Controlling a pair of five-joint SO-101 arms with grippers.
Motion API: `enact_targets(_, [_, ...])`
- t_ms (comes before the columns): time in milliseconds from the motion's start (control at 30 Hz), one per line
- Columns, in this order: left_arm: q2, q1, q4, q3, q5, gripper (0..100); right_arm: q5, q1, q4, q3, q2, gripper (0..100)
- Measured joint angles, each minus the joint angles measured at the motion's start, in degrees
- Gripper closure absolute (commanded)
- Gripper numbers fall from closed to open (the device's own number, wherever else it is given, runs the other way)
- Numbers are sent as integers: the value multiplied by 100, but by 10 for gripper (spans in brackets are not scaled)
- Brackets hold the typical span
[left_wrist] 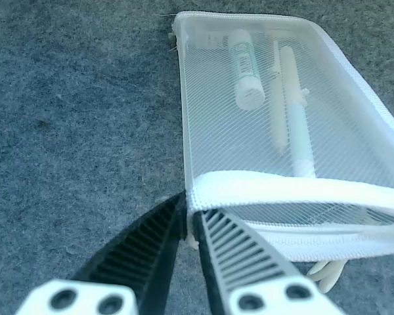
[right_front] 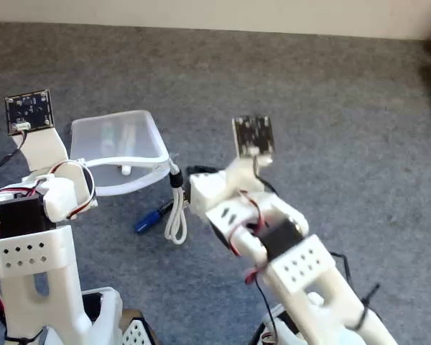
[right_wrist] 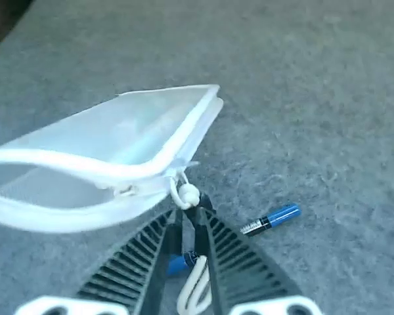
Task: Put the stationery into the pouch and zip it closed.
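While the pouch (right_front: 118, 147) lies open-mouthed on the grey table (right_front: 330, 108), your left gripper (left_wrist: 189, 220) is clamped on its rim corner and your right gripper (right_wrist: 190, 220) is shut, empty, beside the zip cord (right_wrist: 186, 195). A glue stick (left_wrist: 245, 69) and white pen (left_wrist: 295, 111) lie inside; a blue pen (right_front: 149, 218) lies outside, beside the cord.

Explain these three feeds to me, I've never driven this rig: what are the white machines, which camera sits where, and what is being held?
The white machines are two robot arms side by side. The high view looks down on both; each wrist view looks out from its own arm's wrist. The left gripper pinches the corner of the open mesh pouch, which holds a tube and a white pen. The right gripper is empty, near the zipper cord. A blue pen lies on the grey surface.
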Motion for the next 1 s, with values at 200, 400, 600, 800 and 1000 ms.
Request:
enact_targets(200, [0,0,0,0,0,993,-527,229,695,-1099,1741,964])
enact_targets(400, [0,0,-18,0,0,993,-1055,246,1204,-1925,3103,955])
enact_targets(600, [0,0,-35,0,0,993,-1582,246,1793,-2787,4273,857])
enact_targets(800, [0,0,-35,9,0,993,-1714,246,2189,-3613,5310,857])
enact_targets(1000, [0,-9,-35,88,0,993,-1714,281,2189,-4290,6154,857])
